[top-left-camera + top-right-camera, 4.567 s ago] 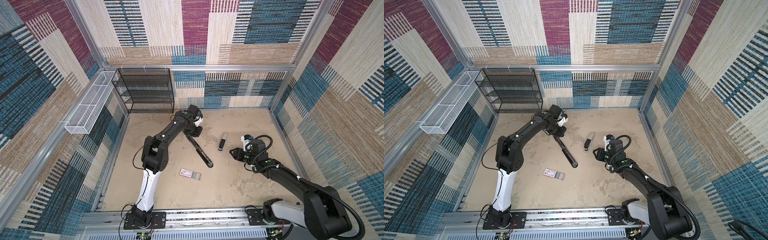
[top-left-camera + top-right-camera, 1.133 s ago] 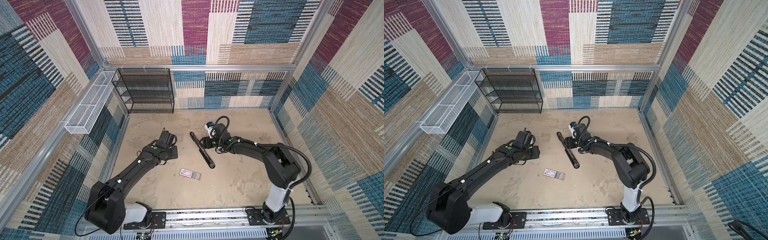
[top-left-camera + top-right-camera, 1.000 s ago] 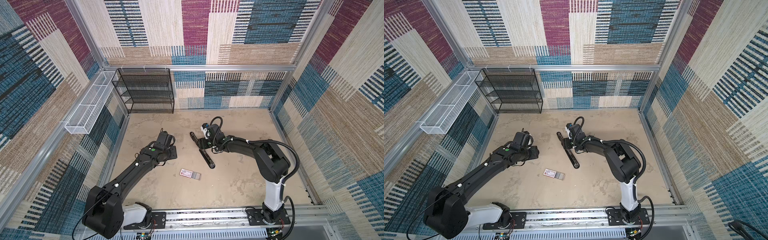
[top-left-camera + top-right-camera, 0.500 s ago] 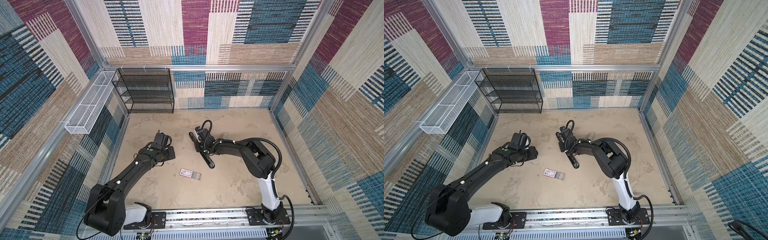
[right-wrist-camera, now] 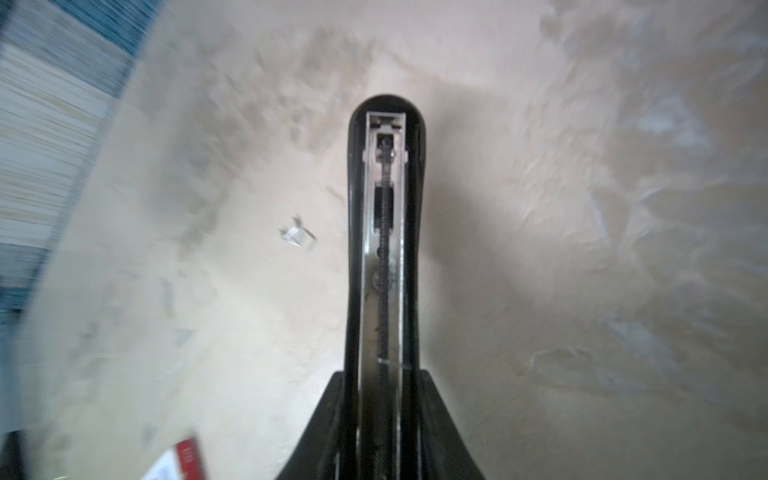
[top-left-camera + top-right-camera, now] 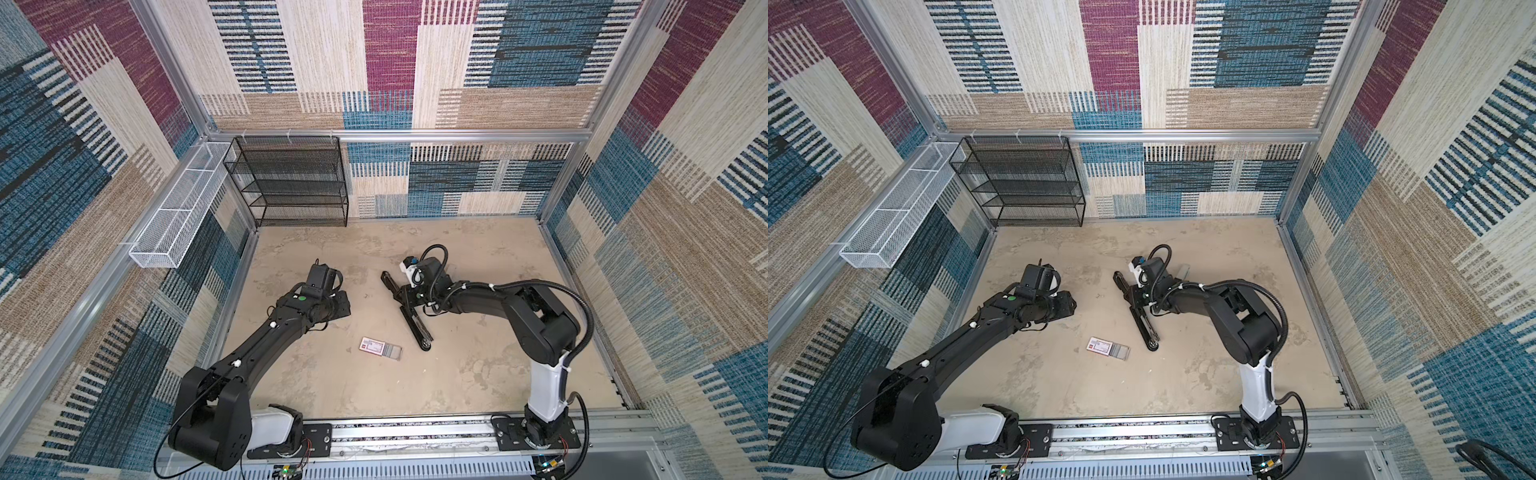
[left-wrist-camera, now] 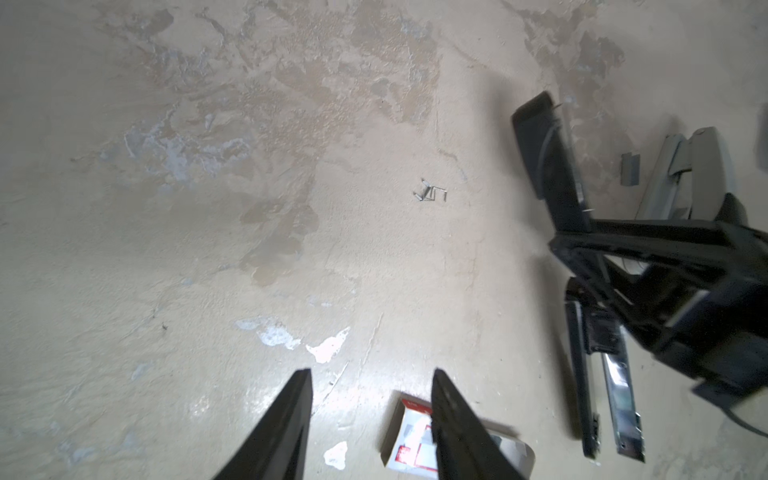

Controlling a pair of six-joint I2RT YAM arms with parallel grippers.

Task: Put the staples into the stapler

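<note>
The black stapler (image 6: 415, 328) (image 6: 1144, 328) is held opened out just over the table's middle. My right gripper (image 6: 409, 297) (image 6: 1138, 297) (image 5: 384, 374) is shut on the stapler's top arm (image 5: 384, 208), whose spring channel faces the right wrist camera. The staples (image 6: 392, 352) (image 6: 1121, 352) stick out of a small white box with a red mark (image 6: 372, 345) (image 7: 409, 432), lying just in front of the stapler. My left gripper (image 6: 341, 308) (image 6: 1065, 305) (image 7: 370, 372) hangs open and empty to the left. One of its fingers (image 7: 453, 424) covers part of the box in the left wrist view.
A few loose staples (image 7: 430, 194) (image 5: 297, 235) lie between the two grippers. A grey stapler (image 7: 698, 166) (image 6: 1183, 271) lies behind my right arm. A black mesh shelf (image 6: 291, 183) stands at the back left, and a white wire basket (image 6: 174, 224) hangs on the left wall.
My right gripper has swung left from the right onto the black stapler, whose near end is now slightly further forward. The left gripper left the stapler and drew back left.
</note>
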